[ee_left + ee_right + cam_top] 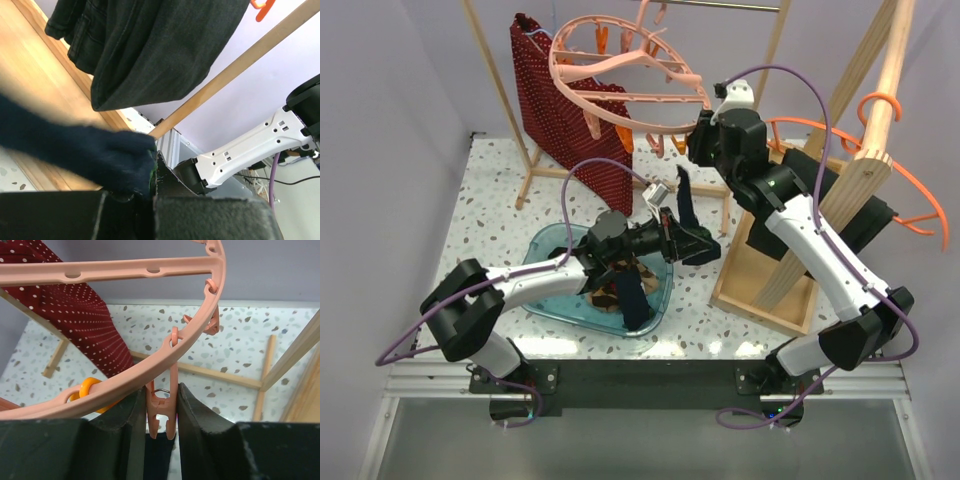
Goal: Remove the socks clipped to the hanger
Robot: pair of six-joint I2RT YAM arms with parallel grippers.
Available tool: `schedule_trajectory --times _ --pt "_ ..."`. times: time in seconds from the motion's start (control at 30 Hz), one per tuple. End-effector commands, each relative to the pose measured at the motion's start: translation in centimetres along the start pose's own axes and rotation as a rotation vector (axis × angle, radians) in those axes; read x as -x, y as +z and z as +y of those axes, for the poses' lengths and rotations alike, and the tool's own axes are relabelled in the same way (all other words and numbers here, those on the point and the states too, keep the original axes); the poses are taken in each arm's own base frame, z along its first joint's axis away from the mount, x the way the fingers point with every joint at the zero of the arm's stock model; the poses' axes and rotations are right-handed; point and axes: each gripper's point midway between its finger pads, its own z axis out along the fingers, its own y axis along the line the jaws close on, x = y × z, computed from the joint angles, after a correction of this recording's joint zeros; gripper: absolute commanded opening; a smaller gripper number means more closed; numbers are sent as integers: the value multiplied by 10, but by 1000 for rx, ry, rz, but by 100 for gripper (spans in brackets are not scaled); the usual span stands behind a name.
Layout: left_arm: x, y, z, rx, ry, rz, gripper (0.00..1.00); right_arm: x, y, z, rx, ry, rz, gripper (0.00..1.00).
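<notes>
Salmon-pink plastic dominates the right wrist view, where the hanger (125,382) curves overhead and the right tool (160,397) is pressed together on one pink peg (164,412) dangling from the ring. Its dark fingers (210,440) touch the peg on both sides, and a strip of navy sock (157,460) shows just beneath it, between them. An orange peg (87,387) sits on the ring just to the left, with the red garment (85,325) hanging behind.

From above, the hanger hangs at the top of the frame over the speckled surface (490,200), the right arm (815,245) reaching up to its near rim. The sock runs down from there to the left tool (690,240), which is pinched tight on its lower end. The left wrist view shows the navy fabric, blurred, meeting that tool's closed fingers at the bottom of the frame, with the black cloth (150,45) hanging above and a wooden rail (240,65) beyond.

Near the arm bases, a clear blue tub (545,245) rests on the surface under the left arm (535,282). More socks (608,297) lie inside it, a brown checkered one near the middle and a dark one close to the near rim. The black cloth hangs on the wooden rack (860,185) to the right, well apart from the tub.
</notes>
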Motion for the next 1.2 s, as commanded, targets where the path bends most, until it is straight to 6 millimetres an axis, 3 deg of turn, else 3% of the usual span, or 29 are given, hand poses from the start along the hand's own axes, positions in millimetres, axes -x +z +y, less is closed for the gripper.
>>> schedule_trajectory --times 0.0,0.03,0.17,0.4,0.6,0.67,0.8,0.97,1.17 --pt "10 3 -18 -42 17 -13 0 21 -1 3 12 13 -76 4" --pt "10 3 -18 -40 15 -11 0 21 -2 3 10 11 -76 0" --pt "5 -1 -19 -42 3 1 0 20 -2 0 -4 4 -67 0" --pt "0 -30 -25 16 49 40 0 17 -4 1 -2 3 -34 0" --pt "-17 -70 5 259 100 133 0 14 -10 2 10 27 -20 0" --pt "-17 -81 14 325 116 130 1 14 -12 2 11 30 -19 2" --pt "-40 -110 37 441 122 173 4 14 -15 1 9 28 -8 11" --pt "-68 -126 62 517 95 225 6 15 -18 1 9 28 -4 15" --pt "-80 -148 100 701 120 247 0 10 -19 0 5 23 22 27"
